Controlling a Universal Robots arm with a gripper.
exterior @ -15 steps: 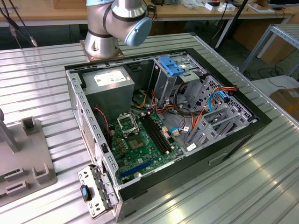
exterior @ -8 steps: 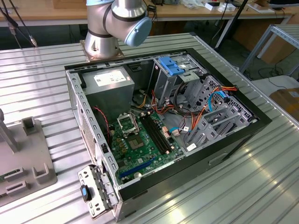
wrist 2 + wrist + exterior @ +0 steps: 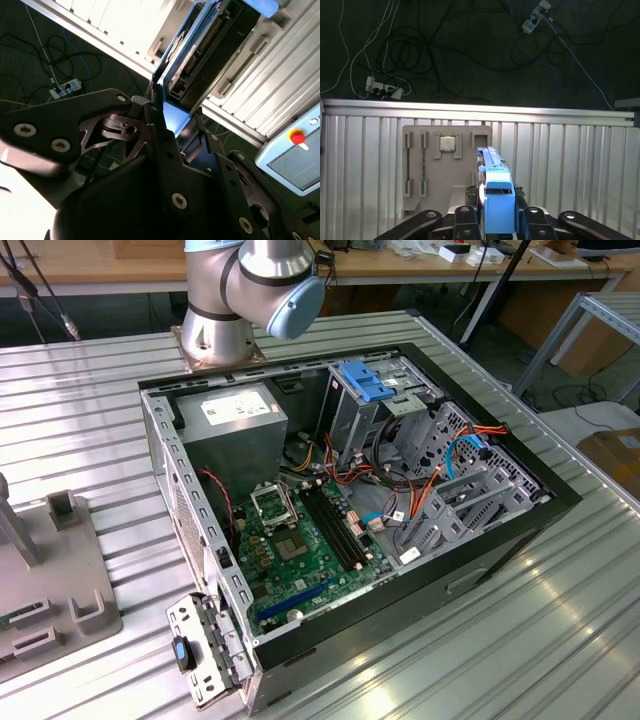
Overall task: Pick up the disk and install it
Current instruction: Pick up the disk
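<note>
a: risks from where you are?
b: left to right. first the grey parts holder (image 3: 60,580). the disk (image 3: 490,162) hangs edge-on here, and i can't tell if the far end is clear of the slots. a catch there would twist it in my grip, maybe knock the processor chip (image 3: 447,143) parked in the holder.
b: next the open pc case (image 3: 165,450). the motherboard (image 3: 300,550) lies bare in its floor, so a drop would land on it.
b: further right is the drive cage (image 3: 355,425) with the blue latch (image 3: 365,380) on top. loose orange and red cables (image 3: 430,485) are bunched just beside it. likeliest fault, i'd say, is a snag on those or a rail going in crooked and jamming.
a: and the hand?
b: gripper (image 3: 496,215) is clamped on the disk, fingers (image 3: 470,217) one each side of its thin body, blue carrier rail facing the first wrist view. the second wrist view agrees: disk (image 3: 197,50) pinched between them. the hold is near one end and most of the disk overhangs, so that's the slip risk.
a: where's the disk overall?
b: in my grip, over the ribbed metal table (image 3: 570,165). not in the cage.
</note>
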